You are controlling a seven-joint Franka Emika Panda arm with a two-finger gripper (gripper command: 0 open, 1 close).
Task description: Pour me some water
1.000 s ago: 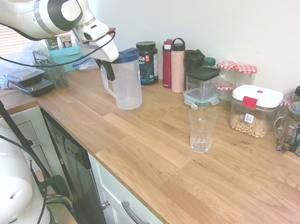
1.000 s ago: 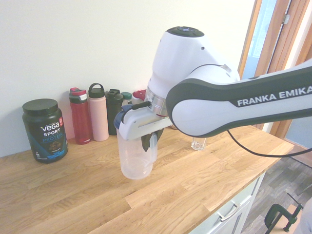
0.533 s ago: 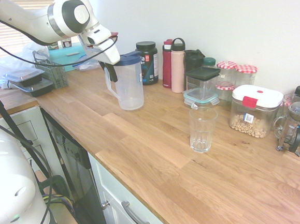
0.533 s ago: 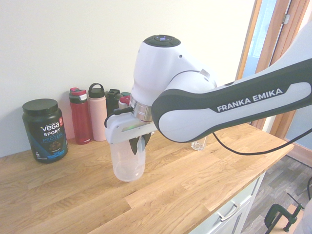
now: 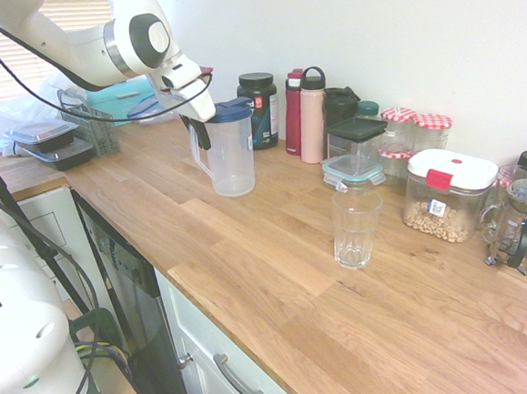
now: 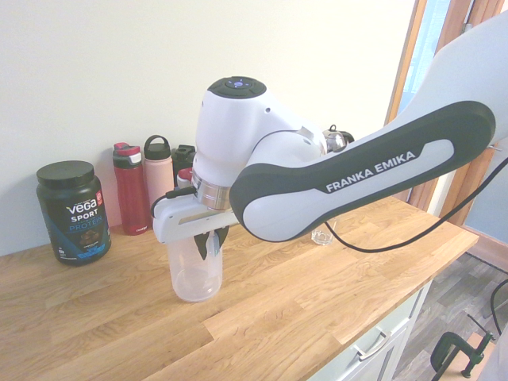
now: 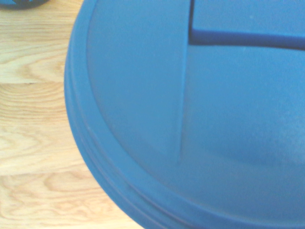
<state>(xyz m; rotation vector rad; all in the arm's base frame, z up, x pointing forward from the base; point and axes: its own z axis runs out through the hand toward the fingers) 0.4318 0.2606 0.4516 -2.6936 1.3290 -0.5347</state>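
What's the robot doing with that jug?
The robot's tool is shut on the handle of a clear jug with a blue lid. The jug stands upright on the wooden counter, near the bottles by the wall. A glass waits further along the counter, well apart from the jug, and looks empty. No pouring is happening right now.
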